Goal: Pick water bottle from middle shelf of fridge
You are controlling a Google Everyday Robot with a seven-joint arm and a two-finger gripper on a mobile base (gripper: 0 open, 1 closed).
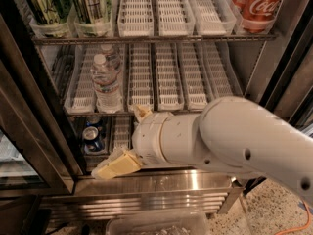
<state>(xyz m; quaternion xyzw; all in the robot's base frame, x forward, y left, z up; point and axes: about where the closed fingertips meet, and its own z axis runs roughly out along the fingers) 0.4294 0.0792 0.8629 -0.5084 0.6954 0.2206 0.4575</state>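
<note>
The tool (119, 141) gapes wide, empty, below the middle shelf (168, 84) front; the water bottle (105, 84) stands upright, up-left of it.

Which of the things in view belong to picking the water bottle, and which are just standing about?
For the job: water bottle, standing on the middle shelf, left side; fridge; gripper, open, low down, below the bottle.

Just there: green cans, top left; Coca-Cola cans, top right; blue can, lower left.

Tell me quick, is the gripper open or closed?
Gripper: open, holding nothing, below the middle shelf, apart from the water bottle.
</note>
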